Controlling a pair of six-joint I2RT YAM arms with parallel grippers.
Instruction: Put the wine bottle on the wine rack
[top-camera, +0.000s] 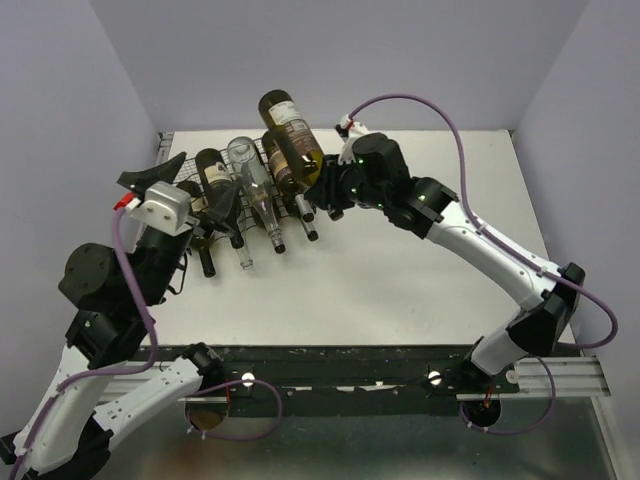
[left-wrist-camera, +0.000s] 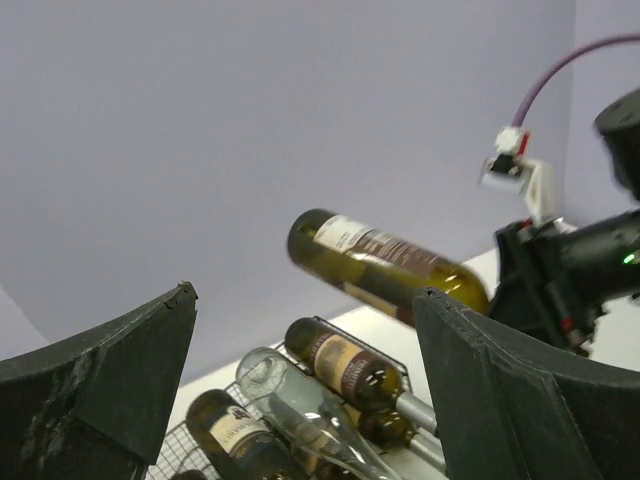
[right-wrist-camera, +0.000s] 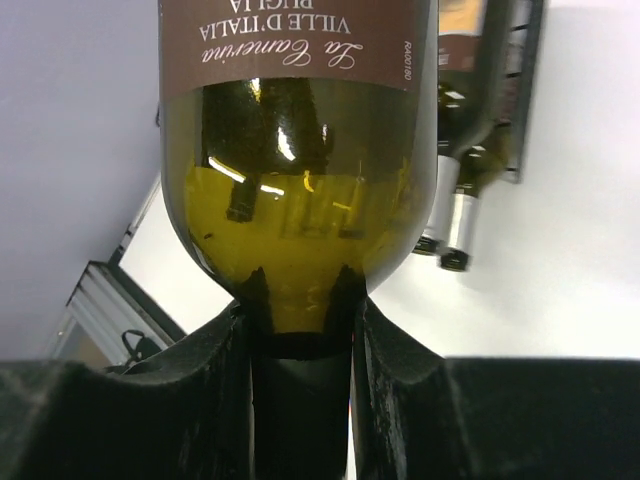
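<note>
My right gripper (top-camera: 322, 190) is shut on the neck of a green wine bottle (top-camera: 291, 141) with a brown label. It holds the bottle in the air, tilted, above the right end of the black wire wine rack (top-camera: 176, 165). The right wrist view shows the bottle (right-wrist-camera: 298, 150) filling the frame, its neck between my fingers (right-wrist-camera: 395, 350). The left wrist view shows the bottle (left-wrist-camera: 385, 265) hanging over the rack (left-wrist-camera: 185, 440). My left gripper (top-camera: 180, 195) is open and empty over the rack's left part.
Several bottles lie in the rack: dark ones (top-camera: 213, 180), a clear one (top-camera: 252, 180) and a brown-labelled one (left-wrist-camera: 345, 365), necks toward me. A purple cable (top-camera: 450, 120) loops over the right arm. Grey walls close the back and sides.
</note>
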